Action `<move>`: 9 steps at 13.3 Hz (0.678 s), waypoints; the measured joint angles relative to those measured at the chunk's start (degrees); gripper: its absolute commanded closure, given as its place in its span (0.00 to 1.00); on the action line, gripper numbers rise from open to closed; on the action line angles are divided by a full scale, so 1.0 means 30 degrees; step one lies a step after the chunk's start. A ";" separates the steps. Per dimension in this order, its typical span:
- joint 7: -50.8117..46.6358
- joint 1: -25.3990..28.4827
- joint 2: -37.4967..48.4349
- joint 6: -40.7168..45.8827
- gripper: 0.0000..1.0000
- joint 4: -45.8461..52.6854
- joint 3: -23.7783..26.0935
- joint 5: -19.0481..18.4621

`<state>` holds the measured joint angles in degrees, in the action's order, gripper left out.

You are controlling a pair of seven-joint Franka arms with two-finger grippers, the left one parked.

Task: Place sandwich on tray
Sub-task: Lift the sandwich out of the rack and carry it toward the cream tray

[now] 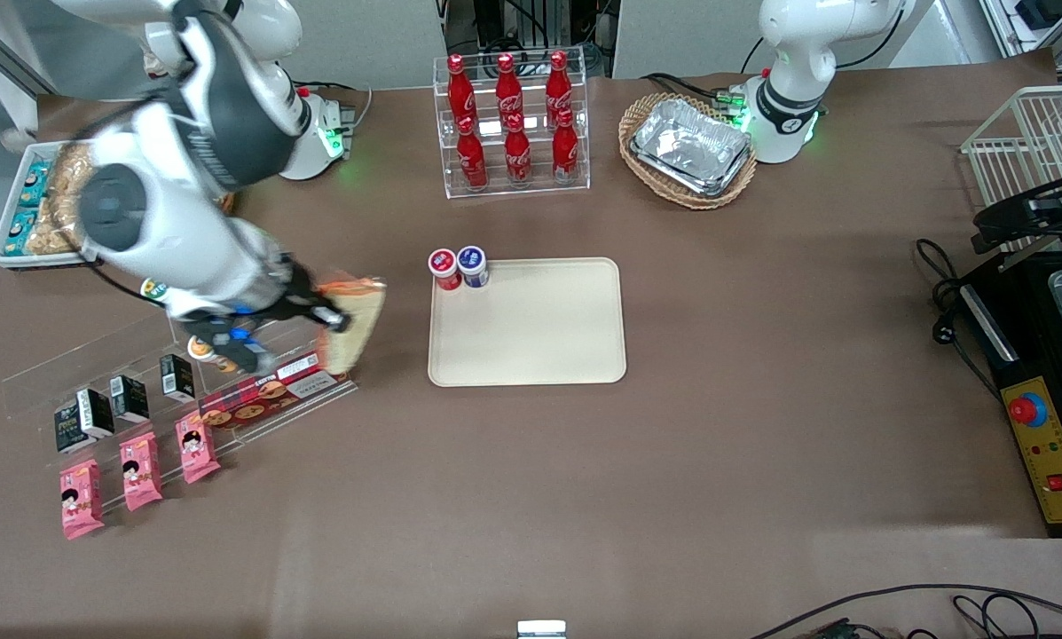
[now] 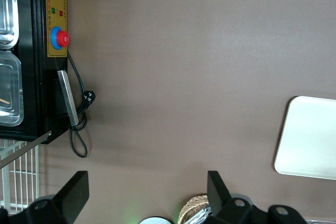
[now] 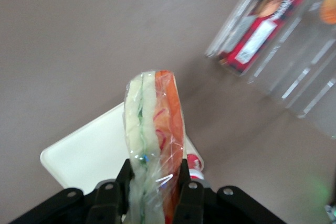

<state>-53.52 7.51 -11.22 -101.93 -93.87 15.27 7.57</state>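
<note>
My right gripper (image 1: 334, 319) is shut on the wrapped wedge sandwich (image 1: 356, 324) and holds it in the air above the table, between the clear snack rack and the cream tray (image 1: 539, 346). In the right wrist view the sandwich (image 3: 154, 129) stands between my two black fingers (image 3: 122, 182), its pale bread, green and orange-red filling facing the camera. The tray (image 3: 89, 153) shows below it in that view, and a corner of the tray (image 2: 310, 140) shows in the left wrist view. The tray's flat surface is bare but for two small cups at one corner.
Two small cups, red (image 1: 444, 268) and blue (image 1: 472, 264), stand at the tray's corner. A clear rack (image 1: 269, 399) with biscuit boxes and pink packs lies under my arm. A bottle rack (image 1: 513, 124), a basket of foil trays (image 1: 690, 149) and a white snack tray (image 1: 34, 209) lie farther back.
</note>
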 measured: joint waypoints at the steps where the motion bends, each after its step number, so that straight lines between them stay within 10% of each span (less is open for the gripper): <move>1: -0.0149 0.0934 -0.0358 -0.0653 0.62 -0.0003 0.0009 0.0000; 5: -0.2332 0.3950 -0.2122 -0.3026 0.62 -0.0003 0.0017 -0.0877; 9: 0.3064 0.6597 -0.3970 -0.4586 0.62 0.0109 0.0019 -0.2902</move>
<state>-44.32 27.31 -23.13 -115.69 -93.55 15.32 -1.14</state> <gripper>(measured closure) 0.621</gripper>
